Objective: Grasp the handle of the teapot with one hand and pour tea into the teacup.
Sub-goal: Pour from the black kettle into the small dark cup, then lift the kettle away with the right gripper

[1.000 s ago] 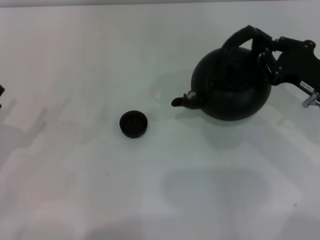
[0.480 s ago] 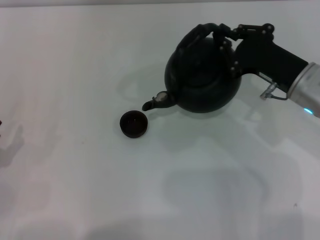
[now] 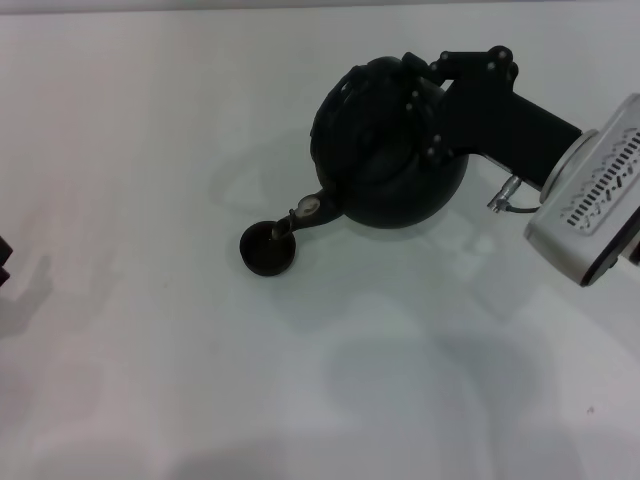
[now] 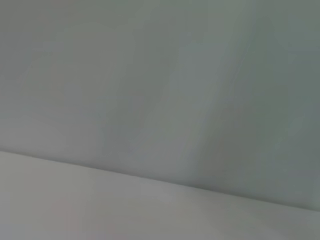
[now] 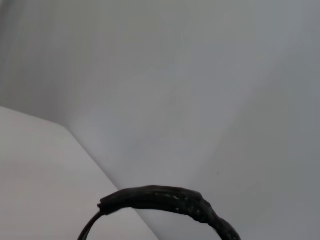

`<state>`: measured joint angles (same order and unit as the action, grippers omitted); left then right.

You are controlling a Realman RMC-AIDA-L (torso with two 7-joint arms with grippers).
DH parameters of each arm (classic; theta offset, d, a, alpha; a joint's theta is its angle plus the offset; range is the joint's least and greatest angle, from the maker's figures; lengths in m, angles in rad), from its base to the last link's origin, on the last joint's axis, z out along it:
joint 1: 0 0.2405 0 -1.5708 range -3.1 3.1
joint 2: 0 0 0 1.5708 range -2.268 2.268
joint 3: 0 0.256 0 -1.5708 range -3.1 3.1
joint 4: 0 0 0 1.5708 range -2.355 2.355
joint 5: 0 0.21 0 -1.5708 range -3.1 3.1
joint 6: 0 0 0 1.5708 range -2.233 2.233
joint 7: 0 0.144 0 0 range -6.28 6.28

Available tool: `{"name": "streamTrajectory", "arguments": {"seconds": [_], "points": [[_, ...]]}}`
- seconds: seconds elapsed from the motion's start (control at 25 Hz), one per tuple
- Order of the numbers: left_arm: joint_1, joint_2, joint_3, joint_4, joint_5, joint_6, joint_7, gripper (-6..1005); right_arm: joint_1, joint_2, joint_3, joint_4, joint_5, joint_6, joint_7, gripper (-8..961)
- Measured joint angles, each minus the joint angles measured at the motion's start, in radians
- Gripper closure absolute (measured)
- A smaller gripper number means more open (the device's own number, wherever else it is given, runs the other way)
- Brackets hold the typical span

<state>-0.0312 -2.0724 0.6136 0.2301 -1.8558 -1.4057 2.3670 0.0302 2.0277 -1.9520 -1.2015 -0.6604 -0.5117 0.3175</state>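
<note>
The teapot (image 3: 385, 150) is tilted, its spout (image 3: 300, 215) dipping down-left right over the teacup (image 3: 267, 249) on the white table (image 3: 150, 350). The right gripper (image 3: 420, 95) has its jaws pinching the handle (image 3: 375, 80). Half a second ago the spout was still just short of the cup. The left arm (image 3: 3, 262) sits at the table's left edge.

pale surface (image 4: 75, 210) | grey backdrop (image 4: 165, 80), possibly a wall

No readable text, label, brand, number or sign in any view. Teapot (image 3: 390, 150) and teacup (image 3: 267, 249) carry no markings. The pale wrist housing (image 3: 590, 205) of the right arm shows rows of small dark marks in the head view, too small to tell whether they are lettering. Both wrist views: nothing written.
</note>
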Motion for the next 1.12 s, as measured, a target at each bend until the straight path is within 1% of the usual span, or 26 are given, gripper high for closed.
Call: {"name": "streamTrajectory", "arguments": {"seconds": [0.16, 0.48, 1.0, 1.12], "points": [[-0.002, 0.000, 0.000, 0.000, 0.000, 0.001, 0.000, 128, -0.016, 0.000, -0.014, -0.028, 0.000, 0.014, -0.028, 840], [-0.005, 0.002, -0.001, 0.000, 0.001, 0.002, 0.005, 128, -0.018, 0.000, -0.034, -0.053, 0.000, 0.036, -0.093, 846], [-0.018, 0.000, -0.003, -0.001, 0.001, 0.004, 0.008, 127, -0.001, 0.000, -0.108, -0.131, 0.001, 0.175, -0.235, 850], [-0.020, 0.000, -0.003, -0.002, 0.001, 0.005, 0.008, 127, 0.002, 0.000, -0.119, -0.136, 0.001, 0.189, -0.250, 850]]}}
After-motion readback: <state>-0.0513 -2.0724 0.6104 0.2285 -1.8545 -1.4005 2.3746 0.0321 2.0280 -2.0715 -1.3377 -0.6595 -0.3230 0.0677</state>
